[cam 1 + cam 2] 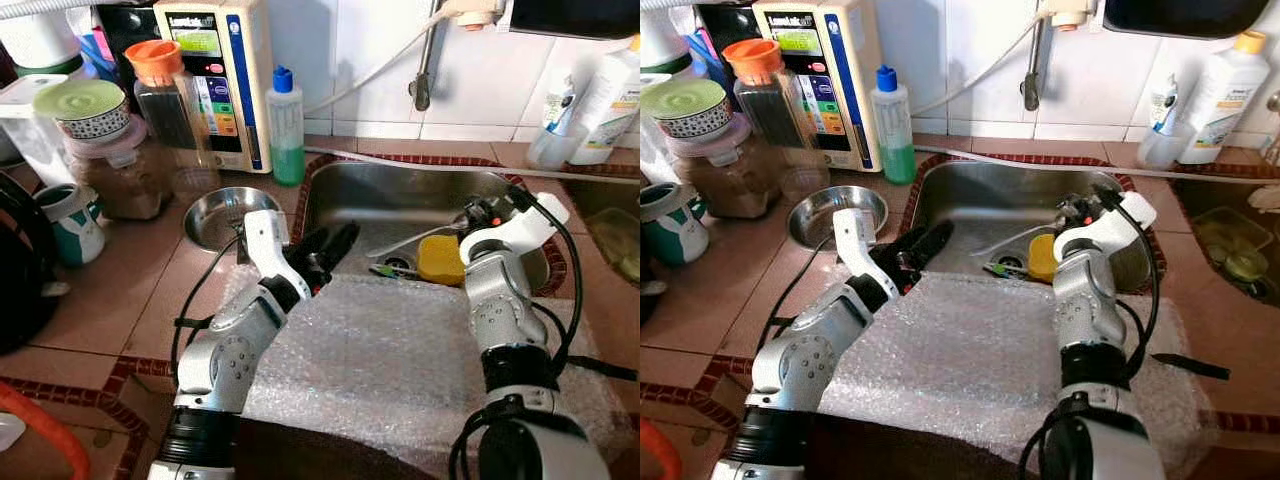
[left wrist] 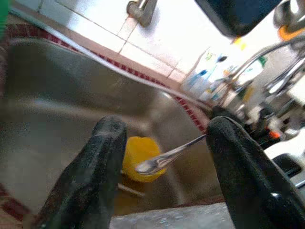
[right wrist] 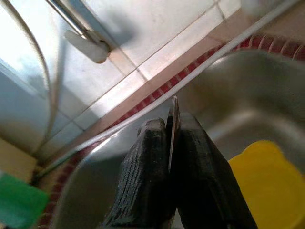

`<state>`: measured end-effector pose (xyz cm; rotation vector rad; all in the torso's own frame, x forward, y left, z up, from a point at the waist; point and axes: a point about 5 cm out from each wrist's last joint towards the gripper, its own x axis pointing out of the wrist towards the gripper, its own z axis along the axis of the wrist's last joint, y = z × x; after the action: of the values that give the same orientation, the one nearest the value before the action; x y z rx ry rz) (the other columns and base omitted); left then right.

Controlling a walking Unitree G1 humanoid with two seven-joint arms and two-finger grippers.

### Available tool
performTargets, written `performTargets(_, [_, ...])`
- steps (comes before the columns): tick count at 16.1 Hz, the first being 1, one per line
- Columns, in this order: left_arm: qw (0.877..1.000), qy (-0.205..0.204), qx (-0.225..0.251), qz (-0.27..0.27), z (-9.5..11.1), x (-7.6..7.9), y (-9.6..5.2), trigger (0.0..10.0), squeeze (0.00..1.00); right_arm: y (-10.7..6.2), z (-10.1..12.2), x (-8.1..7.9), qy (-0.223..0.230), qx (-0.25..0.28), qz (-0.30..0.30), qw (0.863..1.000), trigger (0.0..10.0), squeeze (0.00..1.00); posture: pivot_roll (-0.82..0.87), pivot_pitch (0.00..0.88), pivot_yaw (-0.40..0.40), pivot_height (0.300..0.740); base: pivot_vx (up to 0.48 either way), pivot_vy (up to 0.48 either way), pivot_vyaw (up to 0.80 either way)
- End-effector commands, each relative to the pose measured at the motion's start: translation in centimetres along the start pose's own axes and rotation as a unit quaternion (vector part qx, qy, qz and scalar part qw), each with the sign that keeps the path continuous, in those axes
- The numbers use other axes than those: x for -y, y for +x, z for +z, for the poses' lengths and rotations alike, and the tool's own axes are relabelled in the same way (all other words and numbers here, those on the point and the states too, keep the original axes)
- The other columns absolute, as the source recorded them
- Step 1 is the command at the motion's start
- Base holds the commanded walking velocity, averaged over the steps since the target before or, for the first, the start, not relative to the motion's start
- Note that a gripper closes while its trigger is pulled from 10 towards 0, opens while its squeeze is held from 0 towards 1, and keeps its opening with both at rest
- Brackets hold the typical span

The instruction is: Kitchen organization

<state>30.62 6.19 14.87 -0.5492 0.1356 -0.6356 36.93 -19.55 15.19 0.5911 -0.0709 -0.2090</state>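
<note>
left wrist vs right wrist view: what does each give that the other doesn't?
Left wrist view: the left gripper with jaws open, and the spoon's handle end showing between them, bowl end over at the right gripper. Right wrist view: the right gripper with jaws shut on the spoon, plus the green bottle. Both: the steel sink, the yellow cup in it, and the tiled wall.

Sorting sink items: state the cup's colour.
Yellow cup, best in the left eye view.
</note>
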Motion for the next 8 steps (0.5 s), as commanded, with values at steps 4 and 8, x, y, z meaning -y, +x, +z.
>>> performTargets(4, [0.994, 0.045, -0.037, 0.091, -0.5, -1.8, -0.4, 10.0, 1.00, 0.5, 0.0, 0.1, -0.202, 0.030, 0.028, 0.979, 0.0, 0.00, 0.01, 0.000, 0.060, 0.740, 0.000, 0.000, 0.00])
performTargets(8, [0.991, 0.077, -0.037, 0.099, -0.7, -2.2, -1.0, 10.0, 1.00, 0.5, -0.4, -0.3, -0.368, 0.050, 0.072, 0.926, 0.0, 0.00, 0.02, 0.000, 0.057, 0.740, 0.000, 0.000, 0.00])
